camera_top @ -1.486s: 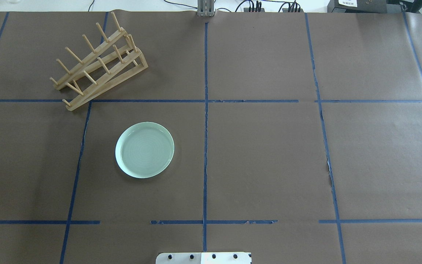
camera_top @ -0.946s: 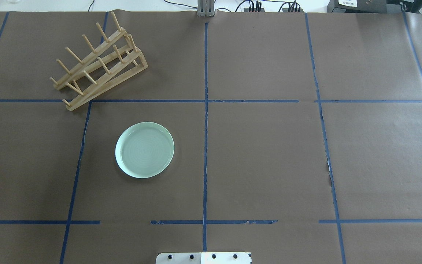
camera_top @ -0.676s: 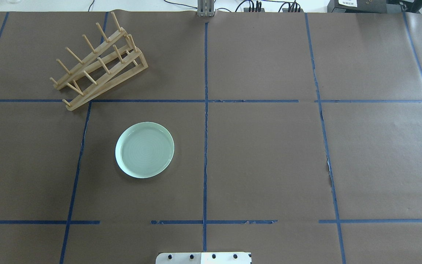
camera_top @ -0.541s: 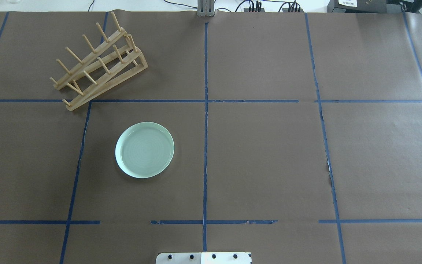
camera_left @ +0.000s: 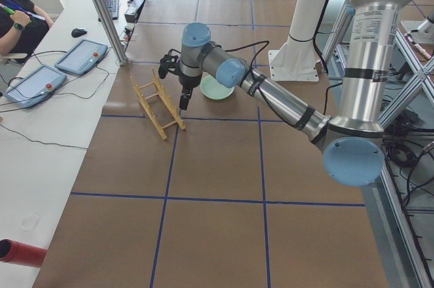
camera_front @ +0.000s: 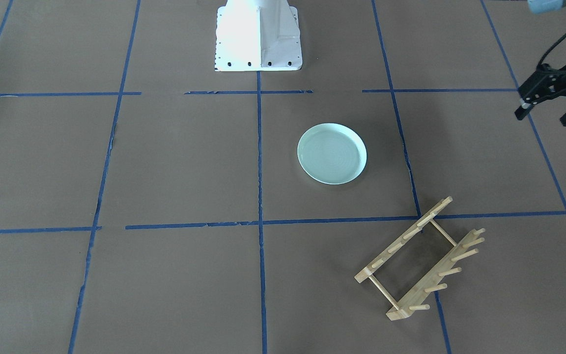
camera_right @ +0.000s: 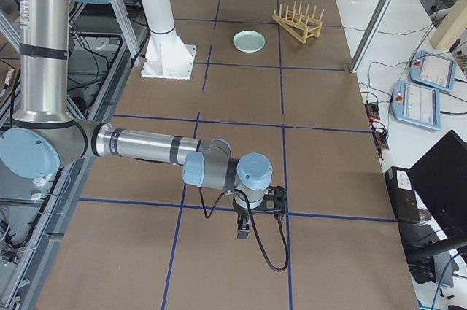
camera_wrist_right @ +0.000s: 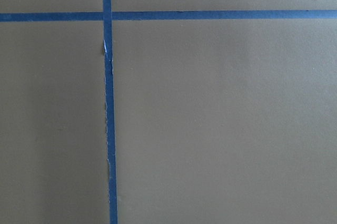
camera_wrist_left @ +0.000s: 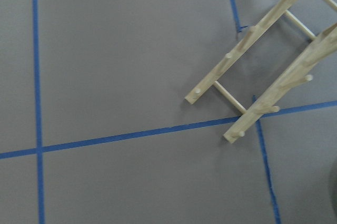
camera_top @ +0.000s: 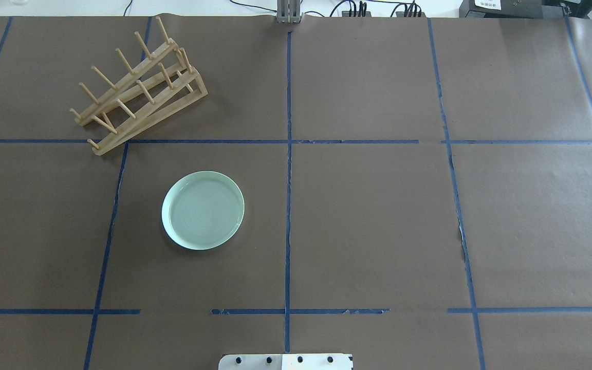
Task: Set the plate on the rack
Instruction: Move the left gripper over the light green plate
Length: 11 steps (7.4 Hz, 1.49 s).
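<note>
Left arm [camera_left: 271, 95] just entered over the tabletop's [camera_top: 378, 231] left edge, jaws open, beginning approach; plate [camera_top: 203, 210] lies apart from rack [camera_top: 136, 87]. Right jaws: open.

I see a counter [camera_top: 378, 216] under brown paper, gridded with blue tape [camera_top: 288, 205].
Even light falls on it; a white desk [camera_left: 41, 132] runs along one long side, carrying two tablets [camera_left: 81, 56], an aluminium post [camera_left: 102, 10] at the join.

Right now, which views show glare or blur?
Front-facing view: glare washes out the robot base; left wrist view: the rack looks slightly soft; overhead view: the plate is sharp, with a soft shadow at its near edge.
</note>
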Motion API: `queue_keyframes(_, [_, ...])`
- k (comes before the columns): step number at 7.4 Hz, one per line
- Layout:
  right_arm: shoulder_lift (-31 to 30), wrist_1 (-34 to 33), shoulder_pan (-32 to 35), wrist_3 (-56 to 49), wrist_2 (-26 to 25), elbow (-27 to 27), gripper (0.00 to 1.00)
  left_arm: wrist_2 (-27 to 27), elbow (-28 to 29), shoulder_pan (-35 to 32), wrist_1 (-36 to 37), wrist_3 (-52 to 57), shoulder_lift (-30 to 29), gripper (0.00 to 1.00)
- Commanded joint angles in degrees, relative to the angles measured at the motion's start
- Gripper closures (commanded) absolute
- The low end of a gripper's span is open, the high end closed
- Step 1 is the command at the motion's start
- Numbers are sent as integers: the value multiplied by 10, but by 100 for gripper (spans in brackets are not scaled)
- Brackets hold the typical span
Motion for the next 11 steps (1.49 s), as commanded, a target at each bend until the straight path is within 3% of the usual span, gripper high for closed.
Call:
queue_keyframes(1, [0, 0, 0, 0, 0, 0, 0, 56, -1, 109, 160, -102, -151, 0])
queue_keyframes(3, [0, 0, 0, 0, 0, -1, 0, 100, 50, 197, 184, -225, -239, 0])
queue_keyframes(6, [0, 0, 0, 0, 0, 0, 0, 148, 174, 280, 162, -302, -327, 0])
queue_keyframes(8, [0, 0, 0, -1, 0, 0, 0, 201, 247, 336, 117, -354, -346, 0])
queue_keyframes(11, [0, 0, 0, -1, 0, 0, 0, 200, 311, 357, 24, -387, -351, 0])
